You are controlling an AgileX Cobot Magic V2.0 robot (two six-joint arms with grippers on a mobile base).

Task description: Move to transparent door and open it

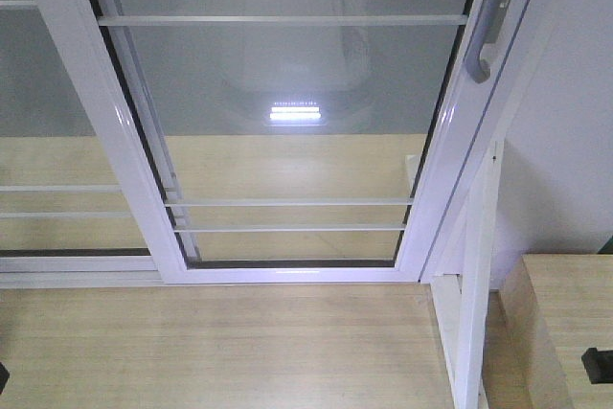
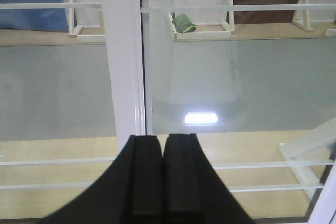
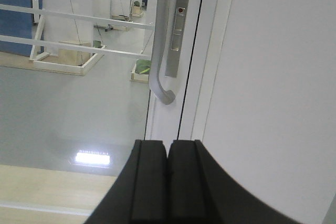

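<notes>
The transparent door [image 1: 287,122] fills the front view: clear glass in a glossy white frame with thin white horizontal bars. Its curved silver-grey pull handle [image 1: 487,26] sits on the right stile [image 1: 460,141]. In the right wrist view the handle [image 3: 160,72] hangs just above and ahead of my right gripper [image 3: 167,145], which is shut with nothing in it and apart from the handle. My left gripper [image 2: 163,140] is shut and empty, facing the white stile [image 2: 123,61] between the two glass panels.
A second white-framed glass panel [image 1: 48,141] stands to the left. A white wall [image 1: 565,141] flanks the door on the right. A wooden surface [image 1: 565,332] lies at lower right, and wooden flooring [image 1: 211,342] runs up to the door track. Green objects [image 2: 184,23] lie beyond the glass.
</notes>
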